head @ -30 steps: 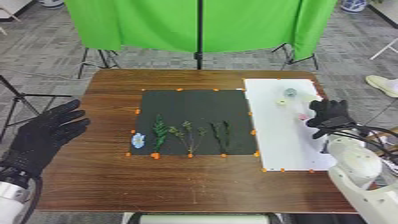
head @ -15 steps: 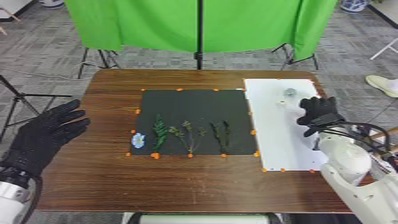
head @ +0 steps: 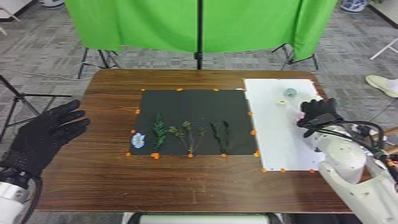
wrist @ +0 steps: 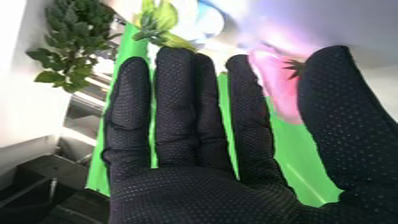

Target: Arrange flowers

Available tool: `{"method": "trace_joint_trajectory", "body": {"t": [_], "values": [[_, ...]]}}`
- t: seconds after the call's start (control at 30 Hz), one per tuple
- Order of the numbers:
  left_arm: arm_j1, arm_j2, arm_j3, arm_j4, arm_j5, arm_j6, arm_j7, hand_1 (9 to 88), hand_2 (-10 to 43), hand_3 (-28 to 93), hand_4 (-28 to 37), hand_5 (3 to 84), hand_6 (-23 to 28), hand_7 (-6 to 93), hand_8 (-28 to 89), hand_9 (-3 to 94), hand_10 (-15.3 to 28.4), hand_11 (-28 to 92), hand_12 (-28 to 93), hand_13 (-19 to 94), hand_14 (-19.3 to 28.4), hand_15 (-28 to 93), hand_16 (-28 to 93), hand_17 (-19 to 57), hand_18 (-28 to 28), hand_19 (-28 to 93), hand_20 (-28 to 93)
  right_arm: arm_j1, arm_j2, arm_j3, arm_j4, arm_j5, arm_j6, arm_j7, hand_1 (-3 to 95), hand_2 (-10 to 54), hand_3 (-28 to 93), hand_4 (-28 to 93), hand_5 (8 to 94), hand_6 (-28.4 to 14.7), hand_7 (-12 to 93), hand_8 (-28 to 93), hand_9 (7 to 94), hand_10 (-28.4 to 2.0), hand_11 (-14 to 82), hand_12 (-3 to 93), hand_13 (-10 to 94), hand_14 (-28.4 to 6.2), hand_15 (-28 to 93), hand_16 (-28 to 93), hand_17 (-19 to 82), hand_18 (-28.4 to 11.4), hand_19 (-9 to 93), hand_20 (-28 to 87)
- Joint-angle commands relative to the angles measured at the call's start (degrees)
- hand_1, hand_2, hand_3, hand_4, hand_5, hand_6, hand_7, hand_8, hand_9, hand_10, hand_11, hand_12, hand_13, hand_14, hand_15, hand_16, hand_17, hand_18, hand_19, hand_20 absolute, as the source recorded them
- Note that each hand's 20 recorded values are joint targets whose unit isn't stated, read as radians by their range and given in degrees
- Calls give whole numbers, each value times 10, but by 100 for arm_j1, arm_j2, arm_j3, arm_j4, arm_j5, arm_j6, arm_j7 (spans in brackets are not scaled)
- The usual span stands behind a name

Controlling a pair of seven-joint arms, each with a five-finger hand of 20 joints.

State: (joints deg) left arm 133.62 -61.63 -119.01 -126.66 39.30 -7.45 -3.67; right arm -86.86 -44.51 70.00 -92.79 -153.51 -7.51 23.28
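I have the right robot hand (head: 318,112) over the far right part of the white sheet (head: 284,142), a little farther in toward my left than a second ago. Its fingers are straight and the thumb stands apart; the hand is open. In the right wrist view the pink flower (wrist: 282,97) lies beyond the gap between thumb and fingers, partly covered by them; I can't tell whether they touch it. In the head view it was a clear patch at the first frame and is a faint one now, close against the glove.

The yellow flower (head: 282,102) and the blue-grey flower (head: 290,92) lie on the sheet, both too small for me to make out petals. On the black mat (head: 178,102), the blue-and-white flower (head: 138,140), fern leaf (head: 159,131), branching sprig (head: 188,135) and two dark stems (head: 220,135) haven't moved. My left robot hand (head: 44,130) stays open at the surface's (head: 178,190) left side, its arm cut off by the view's edge.
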Motion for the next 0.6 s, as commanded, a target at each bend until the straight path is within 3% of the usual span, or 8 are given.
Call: {"method": "trace_joint_trajectory", "body": {"t": [0.03, 0.1, 0.2, 0.27, 0.33, 0.4, 0.6], "values": [[81, -75, -14, -9, 26, 39, -37, 257, 3, 717, -254, 357, 36, 199, -113, 306, 124, 266, 146, 236, 156, 411, -27, -83, 220, 478, 79, 5, -12, 16, 41, -88, 373, -227, 296, -95, 885, -283, 485, 10, 354, -249, 504, -80, 389, 188, 481, -56, 600, 143, 194, -167, 737, 384], [67, -75, -8, -4, 27, 37, -42, 257, 2, 718, -254, 357, 36, 199, -113, 306, 124, 266, 146, 236, 156, 411, -27, -83, 220, 477, 79, 4, -59, 59, 46, -40, 250, -417, 308, -95, 882, -283, 502, 16, 353, -249, 538, -77, 389, 192, 513, -50, 597, 151, 198, -165, 735, 387], [79, -43, 4, -7, 6, 69, -17, 257, 3, 718, -254, 358, 36, 199, -113, 306, 124, 266, 147, 236, 155, 411, -27, -83, 220, 478, 79, 57, -64, -71, 168, -124, 544, -424, 333, -95, 874, -282, 535, 21, 352, -247, 587, -72, 403, 205, 573, -42, 628, 176, 214, -162, 739, 391], [99, -65, -11, -22, 16, 62, -27, 257, 3, 718, -254, 357, 36, 200, -113, 306, 125, 267, 147, 236, 155, 411, -28, -83, 220, 478, 79, 70, -59, -94, 212, -111, 750, -451, 365, -95, 846, -282, 563, 29, 351, -246, 629, -60, 365, 256, 608, -34, 631, 201, 225, -157, 741, 389], [106, -76, -23, -28, 18, 64, -22, 257, 3, 718, -254, 357, 35, 200, -113, 306, 125, 267, 147, 236, 155, 412, -27, -83, 220, 477, 79, 111, -46, -139, 260, -119, 973, -453, 435, -95, 815, -281, 613, 29, 409, -186, 749, -35, 235, 376, 653, -15, 591, 291, 243, -153, 743, 393], [124, -90, -32, -35, 24, 71, -19, 258, 3, 718, -254, 357, 35, 201, -113, 307, 124, 266, 147, 236, 156, 412, -27, -83, 220, 478, 80, 128, -26, -146, 312, -154, 1236, -522, 492, -95, 801, -283, 699, 38, 437, -154, 838, -22, 186, 417, 706, -9, 570, 330, 262, -155, 752, 400], [136, -117, -43, -47, 27, 61, -9, 257, 3, 721, -253, 357, 35, 201, -114, 306, 123, 266, 146, 237, 155, 412, -28, -82, 219, 477, 80, 281, -81, -122, 212, -166, 1800, -557, 497, -95, 818, -283, 733, 35, 424, -151, 859, -23, 175, 428, 724, -8, 564, 344, 274, -155, 764, 405]]}}
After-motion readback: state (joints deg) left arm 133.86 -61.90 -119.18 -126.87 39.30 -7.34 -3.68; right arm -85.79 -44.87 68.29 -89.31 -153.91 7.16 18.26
